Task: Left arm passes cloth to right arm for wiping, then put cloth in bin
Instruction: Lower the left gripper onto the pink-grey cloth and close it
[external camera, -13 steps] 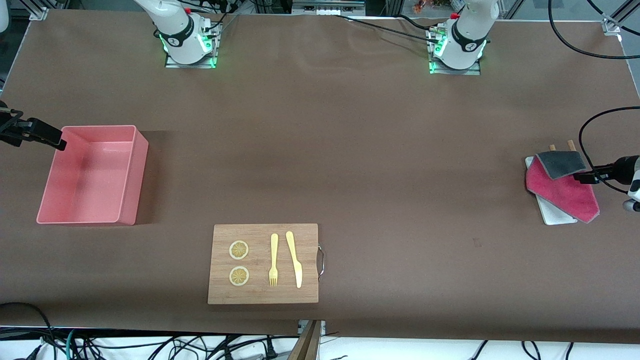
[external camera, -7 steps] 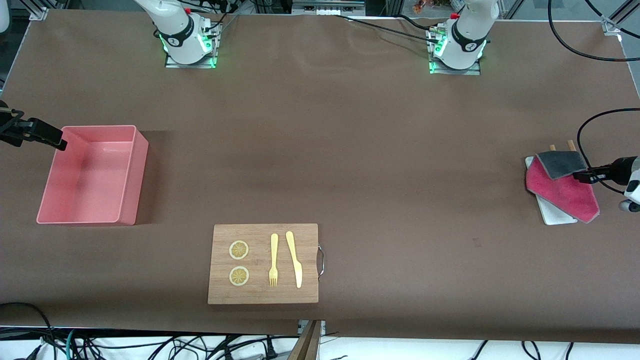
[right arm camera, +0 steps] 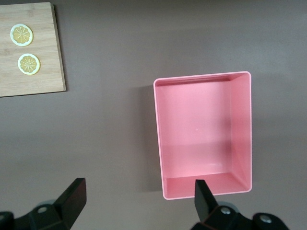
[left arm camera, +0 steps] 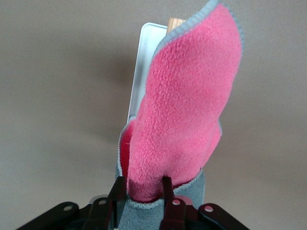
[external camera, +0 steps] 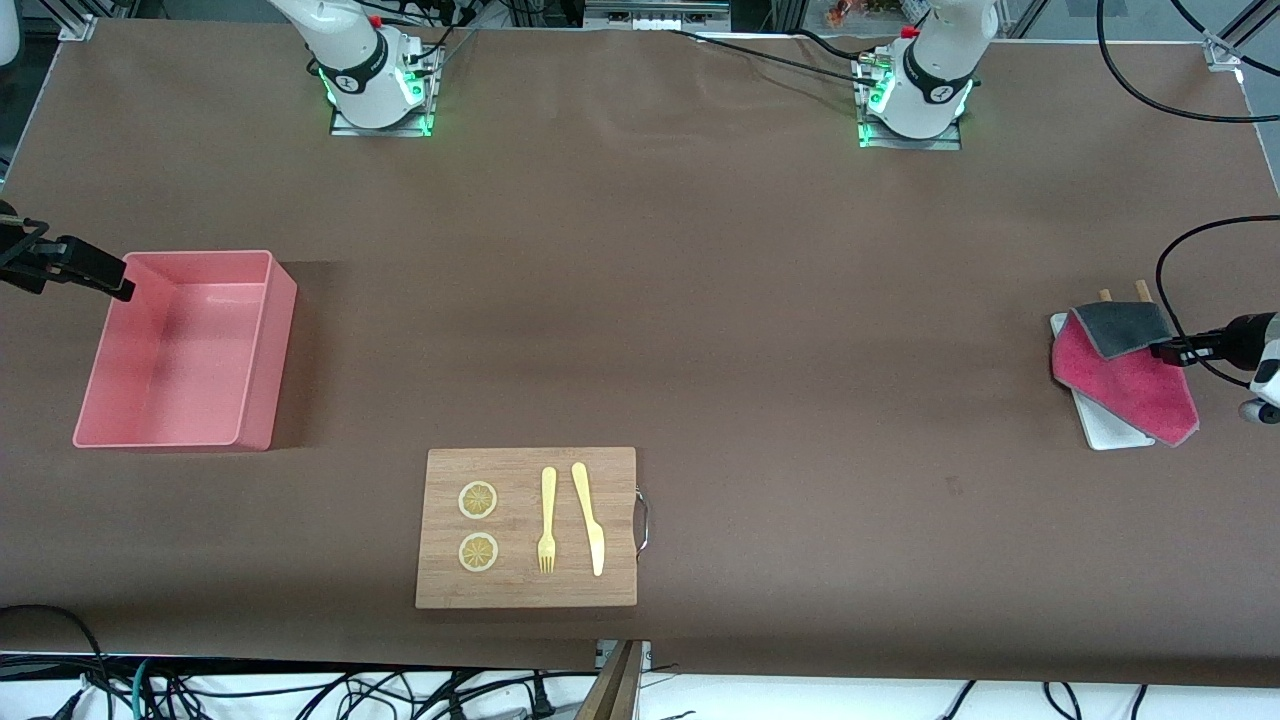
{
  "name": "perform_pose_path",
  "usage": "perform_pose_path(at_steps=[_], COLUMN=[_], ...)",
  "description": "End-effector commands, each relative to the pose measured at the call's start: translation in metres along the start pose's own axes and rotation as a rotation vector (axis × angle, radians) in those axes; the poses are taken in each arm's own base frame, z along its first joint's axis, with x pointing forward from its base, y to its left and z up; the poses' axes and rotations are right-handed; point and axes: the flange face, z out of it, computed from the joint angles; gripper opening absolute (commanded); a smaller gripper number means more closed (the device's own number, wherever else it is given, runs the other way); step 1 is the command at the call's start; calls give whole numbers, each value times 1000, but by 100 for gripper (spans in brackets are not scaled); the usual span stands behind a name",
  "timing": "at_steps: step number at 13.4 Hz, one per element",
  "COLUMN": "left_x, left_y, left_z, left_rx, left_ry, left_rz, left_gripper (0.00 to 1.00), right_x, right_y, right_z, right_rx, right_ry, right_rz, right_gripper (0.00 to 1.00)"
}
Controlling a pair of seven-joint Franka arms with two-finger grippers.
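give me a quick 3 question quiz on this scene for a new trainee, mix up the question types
1. True or false: the cloth already lies in the bin.
2. The left gripper has its fingers on either side of: A) the fork B) a fold of the cloth C) the cutting board.
3. Fill in: the right gripper hangs open over the table beside the ____.

Key
1. False. The cloth is draped on the white tray at the left arm's end of the table; nothing shows in the bin.
2. B
3. bin
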Motion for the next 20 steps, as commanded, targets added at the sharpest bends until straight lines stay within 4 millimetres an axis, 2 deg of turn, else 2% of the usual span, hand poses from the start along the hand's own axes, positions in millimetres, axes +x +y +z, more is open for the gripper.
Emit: perform_pose_path(at_steps=[1, 4, 6, 7, 8, 9, 10, 11, 15, 16, 17, 19, 20], left_x=[2, 2, 2, 1, 1, 1, 1, 1, 2, 2, 3, 3, 3], left_y=[-5, -5, -12, -11, -12, -12, -11, -11, -10, -10, -9, -9, -8], left_z=[-8, -14, -14, -14, -14, -14, -14, -14, -13, -13, -13, -13, -12], left_rx=[18, 14, 8, 9, 10, 9, 11, 9, 6, 5, 5, 5, 2], left_ry=[12, 23, 24, 21, 21, 21, 21, 21, 20, 22, 22, 22, 22], left_rz=[26, 75, 70, 72, 71, 70, 72, 72, 73, 72, 74, 74, 72], left_gripper=[29, 29, 23, 15, 14, 18, 46, 60, 59, 59, 53, 28, 19], right_x=[-1, -1, -1, -1, -1, -1, -1, -1, -1, -1, 0, -1, -1], right_y=[-3, -2, -2, -2, -2, -2, -2, -2, -2, -2, -2, -2, -2], right_z=[-5, -5, -5, -5, -5, -5, -5, -5, -5, -5, -6, -5, -5], right_rx=[14, 14, 14, 14, 14, 14, 14, 16, 16, 16, 16, 16, 16], right_ry=[1, 3, 3, 3, 3, 3, 3, 3, 3, 3, 4, 3, 3], right_rz=[1, 2, 2, 2, 2, 2, 2, 2, 2, 2, 2, 2, 2], right_gripper=[100, 100, 100, 100, 100, 100, 100, 100, 100, 100, 100, 100, 100])
